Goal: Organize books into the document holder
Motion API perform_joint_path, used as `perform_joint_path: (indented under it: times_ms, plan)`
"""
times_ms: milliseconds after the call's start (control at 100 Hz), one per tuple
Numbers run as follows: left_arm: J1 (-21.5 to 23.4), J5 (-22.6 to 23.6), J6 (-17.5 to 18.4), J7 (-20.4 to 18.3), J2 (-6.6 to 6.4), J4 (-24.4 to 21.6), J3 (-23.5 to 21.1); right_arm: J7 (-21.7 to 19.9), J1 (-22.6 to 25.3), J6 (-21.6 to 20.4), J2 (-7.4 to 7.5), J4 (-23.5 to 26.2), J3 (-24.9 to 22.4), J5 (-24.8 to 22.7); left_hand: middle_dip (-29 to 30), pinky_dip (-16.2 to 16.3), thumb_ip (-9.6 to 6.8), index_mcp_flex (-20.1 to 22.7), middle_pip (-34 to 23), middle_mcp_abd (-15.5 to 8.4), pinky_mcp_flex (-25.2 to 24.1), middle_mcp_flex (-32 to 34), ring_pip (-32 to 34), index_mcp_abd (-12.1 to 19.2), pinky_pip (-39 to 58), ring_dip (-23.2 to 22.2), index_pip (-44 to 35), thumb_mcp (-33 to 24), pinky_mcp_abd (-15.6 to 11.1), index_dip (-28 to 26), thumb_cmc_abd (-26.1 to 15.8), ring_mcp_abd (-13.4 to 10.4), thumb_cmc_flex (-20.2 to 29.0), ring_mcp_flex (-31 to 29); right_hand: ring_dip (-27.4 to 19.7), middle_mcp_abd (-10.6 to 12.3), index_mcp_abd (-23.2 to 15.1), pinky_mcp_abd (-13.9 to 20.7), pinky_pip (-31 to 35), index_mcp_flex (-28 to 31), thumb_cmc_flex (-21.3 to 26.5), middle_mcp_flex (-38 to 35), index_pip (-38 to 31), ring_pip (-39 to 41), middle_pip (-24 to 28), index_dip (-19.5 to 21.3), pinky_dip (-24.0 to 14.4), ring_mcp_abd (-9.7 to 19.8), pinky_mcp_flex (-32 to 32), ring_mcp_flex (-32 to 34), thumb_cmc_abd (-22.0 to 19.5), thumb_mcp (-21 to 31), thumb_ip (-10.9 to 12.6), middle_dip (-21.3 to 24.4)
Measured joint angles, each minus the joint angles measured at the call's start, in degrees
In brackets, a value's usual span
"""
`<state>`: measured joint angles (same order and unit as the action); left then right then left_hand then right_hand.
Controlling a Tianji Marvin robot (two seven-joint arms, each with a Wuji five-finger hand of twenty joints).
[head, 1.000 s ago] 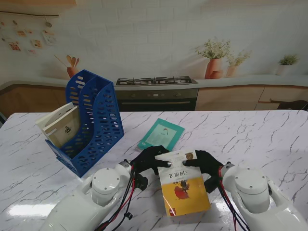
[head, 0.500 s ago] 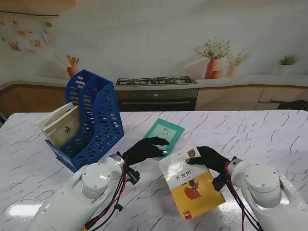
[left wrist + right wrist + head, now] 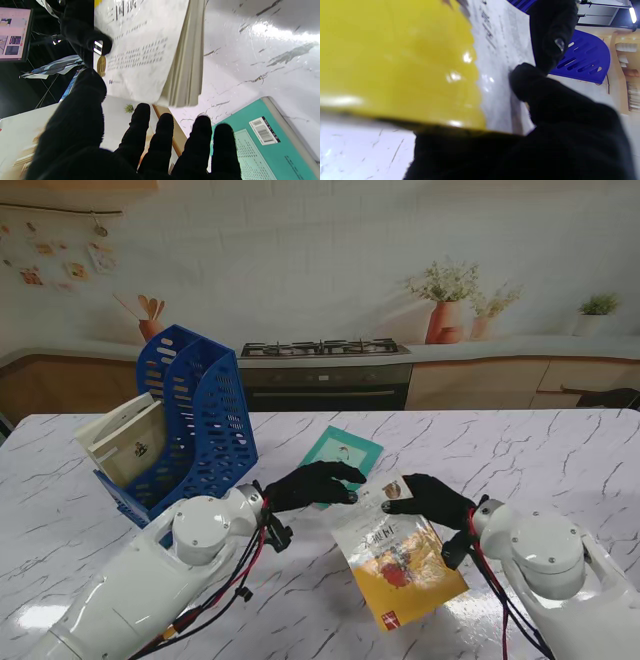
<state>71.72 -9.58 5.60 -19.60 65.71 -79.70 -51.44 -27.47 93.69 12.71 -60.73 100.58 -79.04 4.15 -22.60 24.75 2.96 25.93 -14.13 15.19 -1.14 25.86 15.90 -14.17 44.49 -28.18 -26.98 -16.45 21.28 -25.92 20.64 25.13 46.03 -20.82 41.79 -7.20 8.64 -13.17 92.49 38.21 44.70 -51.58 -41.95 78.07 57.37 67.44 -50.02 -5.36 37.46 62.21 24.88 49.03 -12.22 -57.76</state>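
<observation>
One white marble-patterned table (image 3: 560, 460) is carrying one blue perforated plastic document holder (image 3: 205, 430), already keeping two pale books (image 3: 125, 442). One yellow-and-white paperback (image 3: 398, 558) is being gripped by the right hand (image 3: 432, 500), tilted off the table; one teal book (image 3: 338, 457) is lying flat beyond it. The left hand (image 3: 310, 485), fingers spread and empty, has released the paperback since a second ago.

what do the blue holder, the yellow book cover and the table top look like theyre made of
Blue holder: looks like moulded plastic, matte, with rows of slots in its walls.
Yellow book, held by the right robot hand: paper pages with a glossy, probably laminated cover; bright glints show on it in the right wrist view.
Table top: polished marble or a marble-look laminate, white with grey veins and light reflections; which one cannot be told.
</observation>
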Motion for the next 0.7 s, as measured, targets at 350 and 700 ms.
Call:
perform_joint_path:
  times_ms: [350,700]
  plan:
    - [-0.5,-1.5,0.1,-2.4,-0.38,1.2,1.4,-0.5,-1.4,-0.5,0.07,-0.1,0.4,-0.8,-15.1,15.8,1.08,2.9,-20.7,-0.6,30.8,17.0,35.3,1.4,38.6,-18.1,-29.4,-9.9,-3.2,-19.6,5.2,-9.2,-0.9,-25.4,0.2,0.2,0.0,0.0,0.0,0.0,0.0,0.0,0.0,0.0,0.0,0.1,-0.9,0.3,-0.3,0.0,-0.2,-0.5,0.0,-0.6]
    - [-0.3,-3.6,2.9,0.3,0.54,2.6,1.5,-3.4,-3.3,-1.3,0.6,-1.3,1.2,0.2,-19.2,0.5,2.91,15.6,-28.6,-7.9,61.2,37.0,56.4,9.3,56.7,-18.3,-47.4,-14.7,-16.5,-27.3,11.8,-22.3,-0.9,-48.5,1.0,0.6,0.0,0.0,-0.2,0.0,0.0,0.6,0.0,0.1,0.5,1.6,-1.5,0.3,-2.4,0.0,-0.8,-1.2,0.0,-1.2]
